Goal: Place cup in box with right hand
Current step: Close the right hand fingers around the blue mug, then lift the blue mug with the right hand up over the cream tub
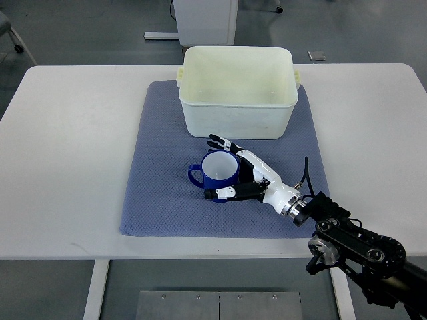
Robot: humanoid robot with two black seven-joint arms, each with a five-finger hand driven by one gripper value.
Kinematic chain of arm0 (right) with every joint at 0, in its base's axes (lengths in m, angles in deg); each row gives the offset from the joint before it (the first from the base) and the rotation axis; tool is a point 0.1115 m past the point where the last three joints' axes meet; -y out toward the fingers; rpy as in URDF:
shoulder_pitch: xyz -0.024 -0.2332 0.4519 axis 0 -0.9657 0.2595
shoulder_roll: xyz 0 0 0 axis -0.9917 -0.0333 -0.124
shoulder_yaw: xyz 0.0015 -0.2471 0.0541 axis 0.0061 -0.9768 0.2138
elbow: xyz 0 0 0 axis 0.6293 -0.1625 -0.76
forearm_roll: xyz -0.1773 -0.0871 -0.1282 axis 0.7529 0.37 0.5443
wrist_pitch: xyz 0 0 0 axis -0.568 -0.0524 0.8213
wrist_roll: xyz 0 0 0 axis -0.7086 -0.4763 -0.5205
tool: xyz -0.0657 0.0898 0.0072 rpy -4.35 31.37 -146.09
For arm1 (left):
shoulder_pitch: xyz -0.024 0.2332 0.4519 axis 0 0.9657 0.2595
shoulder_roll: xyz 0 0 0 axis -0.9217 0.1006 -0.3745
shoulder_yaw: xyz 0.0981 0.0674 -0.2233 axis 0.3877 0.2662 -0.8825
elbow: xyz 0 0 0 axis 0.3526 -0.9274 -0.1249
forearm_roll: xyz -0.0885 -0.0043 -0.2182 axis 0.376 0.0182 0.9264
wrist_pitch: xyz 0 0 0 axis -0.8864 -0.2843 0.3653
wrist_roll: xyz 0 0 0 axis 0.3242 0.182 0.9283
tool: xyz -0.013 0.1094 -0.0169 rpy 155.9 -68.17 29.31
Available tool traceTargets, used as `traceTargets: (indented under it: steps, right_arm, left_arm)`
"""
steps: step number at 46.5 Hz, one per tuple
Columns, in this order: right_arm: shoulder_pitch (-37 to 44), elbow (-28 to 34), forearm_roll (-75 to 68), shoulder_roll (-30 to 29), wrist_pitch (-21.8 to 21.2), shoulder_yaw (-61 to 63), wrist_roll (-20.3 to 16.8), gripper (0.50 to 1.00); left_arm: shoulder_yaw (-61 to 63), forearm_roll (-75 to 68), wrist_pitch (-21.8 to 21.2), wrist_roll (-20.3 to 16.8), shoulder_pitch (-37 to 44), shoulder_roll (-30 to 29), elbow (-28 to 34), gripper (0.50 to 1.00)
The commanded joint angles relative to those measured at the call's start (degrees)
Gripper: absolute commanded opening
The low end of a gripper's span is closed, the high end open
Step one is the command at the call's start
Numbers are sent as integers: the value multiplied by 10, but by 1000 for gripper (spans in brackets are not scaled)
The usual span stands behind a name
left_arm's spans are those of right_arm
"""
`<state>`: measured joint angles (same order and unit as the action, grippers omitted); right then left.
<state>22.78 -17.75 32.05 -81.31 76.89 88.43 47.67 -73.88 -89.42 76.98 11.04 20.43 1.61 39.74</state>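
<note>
**Open right robot hand reaches around a small blue cup, box waiting just behind**

At the far left there is only the bare white desk (73,153); no left arm shows anywhere in the view. Moving in, a blue-grey woven cloth mat (157,200) covers the middle of the desk and carries everything that matters.

On the mat, a little left of its centre, stands the small blue cup with a pale inside (218,171), upright, mouth open to the camera, its loop handle sticking out to the left. It looks like a stiff plastic or glazed mug: light, rigid, smooth-walled and so probably a bit slippery under hard fingers. It seems empty, so tipping would spill nothing, but a loose grip could let it rotate or slide out. The wall is the sensible place to hold it, fingers on one side and thumb opposite, leaving the handle free.

That is about how the white and black right robot hand (243,177) sits now: it comes in from the lower right, with the fingers (219,141) stretched open past the far side of the cup and the thumb against the near side. It appears not to be grasping the cup yet, and the cup's base seems to rest on the mat.

Behind the cup, toward the mat's rear edge, stands the cream rectangular plastic box (237,120), open-topped and empty, with its near wall close to the fingers. The lift will need to clear that rim.
</note>
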Motion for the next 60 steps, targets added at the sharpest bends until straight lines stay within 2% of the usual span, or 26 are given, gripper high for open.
traceTargets:
  steps: [1, 10, 15, 16, 20, 37, 44, 51, 60]
  right_arm:
    - [0, -7, 0, -3, 7, -2, 4, 989]
    - [0, -25, -1, -6, 14, -17, 26, 908]
    - [0, -31, -1, -5, 28, -18, 33, 820]
    - [0, -31, -1, -5, 28, -18, 37, 778]
    - [5, -31, -1, -2, 28, -27, 44, 500]
    - [17, -23, -3, 9, 55, -40, 56, 500]
    - [24, -1, -6, 50, 56, -37, 57, 500]
    - [25, 59, -7, 89, 60, -37, 59, 500]
    - [32, 103, -10, 156, 73, -35, 59, 500]
  left_arm:
    - [2, 0, 0, 1, 0, 0, 0, 1000]
    - [2, 0, 0, 1, 0, 0, 0, 1000]
    - [2, 0, 0, 0, 0, 0, 0, 1000]
    - [0, 0, 0, 0, 0, 0, 1, 1000]
    - [0, 0, 0, 1, 0, 0, 0, 1000]
    - [0, 0, 0, 0, 0, 0, 0, 1000]
    - [0, 0, 0, 0, 0, 0, 0, 1000]
    - [0, 0, 0, 0, 0, 0, 0, 1000]
    - [0, 0, 0, 0, 0, 0, 0, 1000]
